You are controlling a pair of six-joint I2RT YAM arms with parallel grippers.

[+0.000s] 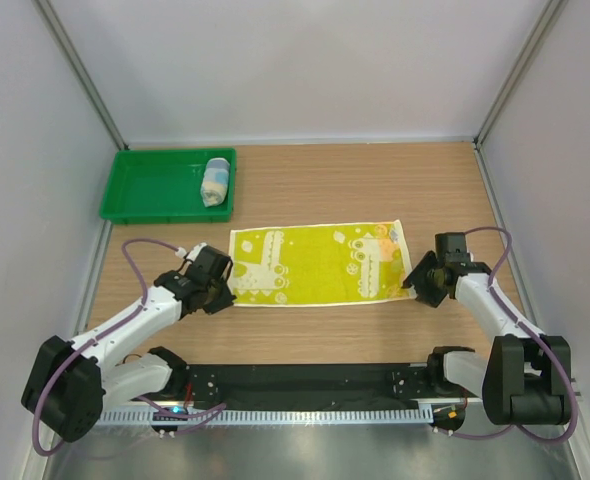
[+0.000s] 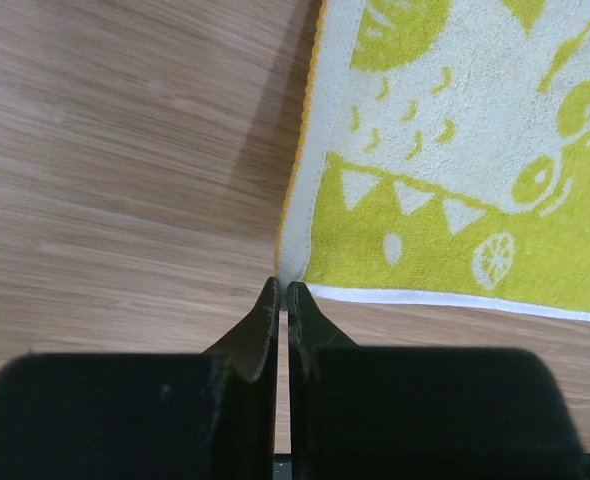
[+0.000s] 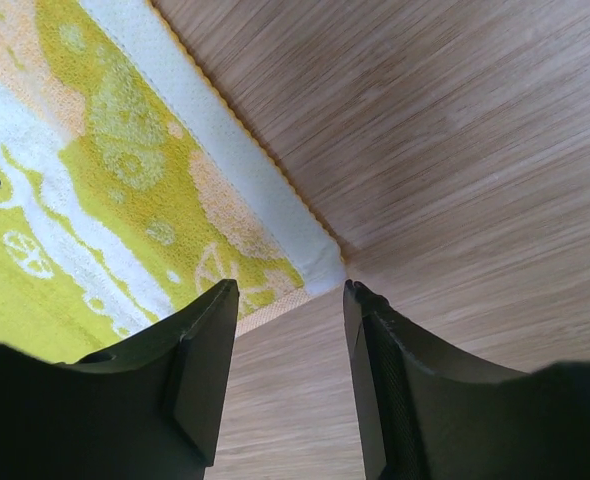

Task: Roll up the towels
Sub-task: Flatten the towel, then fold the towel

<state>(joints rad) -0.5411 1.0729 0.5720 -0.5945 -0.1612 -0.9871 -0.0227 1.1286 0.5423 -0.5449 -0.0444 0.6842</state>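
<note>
The yellow-green towel (image 1: pixel 315 262) lies flat and spread out on the wooden table, its orange-edged short sides at left and right. My left gripper (image 1: pixel 225 290) is at its near-left corner. In the left wrist view the gripper (image 2: pixel 282 287) is shut, with the white corner of the towel (image 2: pixel 455 150) pinched between the tips. My right gripper (image 1: pixel 415 283) sits at the near-right corner. Seen from the right wrist, this gripper (image 3: pixel 289 290) is open, and the corner of the towel (image 3: pixel 125 200) lies just ahead of the gap. The light blue towel (image 1: pixel 215 182) lies rolled up in the tray.
A green plastic tray (image 1: pixel 150 185) stands at the back left of the table. White walls with metal posts close in the sides and back. A black rail runs along the near edge between the arm bases.
</note>
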